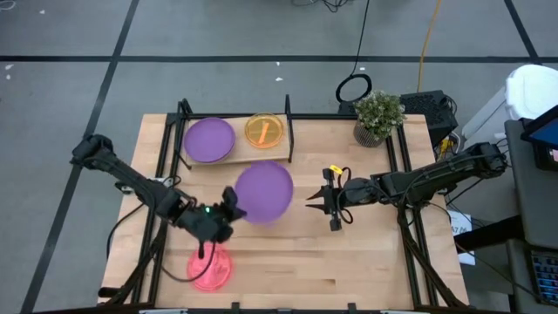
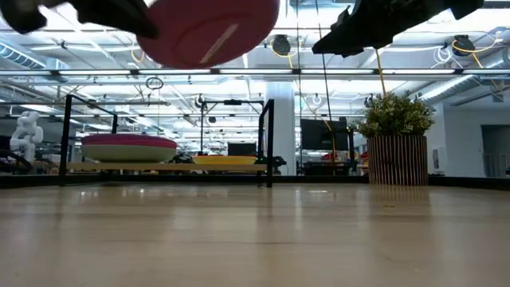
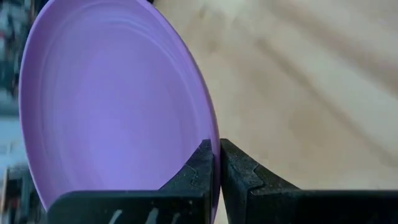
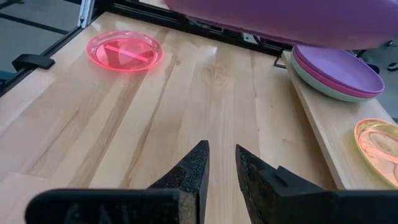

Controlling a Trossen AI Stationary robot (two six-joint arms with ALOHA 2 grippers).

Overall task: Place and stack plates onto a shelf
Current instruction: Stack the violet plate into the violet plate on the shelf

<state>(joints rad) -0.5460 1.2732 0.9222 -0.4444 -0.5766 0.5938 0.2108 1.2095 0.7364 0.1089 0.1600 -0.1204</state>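
Note:
A large purple plate [image 1: 264, 192] hangs in the air over the middle of the table, held by my left gripper [image 1: 230, 209] at its near-left side. The low view shows this plate [image 2: 211, 28] high above the tabletop. The shelf [image 1: 240, 155] stands at the far left. It carries a stack of large plates, purple on top [image 1: 209, 139], and beside it translucent orange plates [image 1: 264, 130]. A pink-red plate [image 1: 211, 266] lies flat on the table near the near edge. My right gripper [image 1: 324, 202] hovers right of the held plate, narrowly open, touching nothing. My left gripper [image 3: 216, 163] pinches the purple plate's rim [image 3: 212, 130] between its two fingers, one on the hollow upper face and one on the underside. The fingers come at a downward slant from the table's near-left side. The plate is lifted clear and sits nearly level.
A potted plant [image 1: 377, 118] stands at the far right corner, well to the right of the shelf. The stack on the shelf shows purple, magenta and mint-green layers [image 4: 336, 74]. Bare wood [image 1: 375, 262] lies on the near right.

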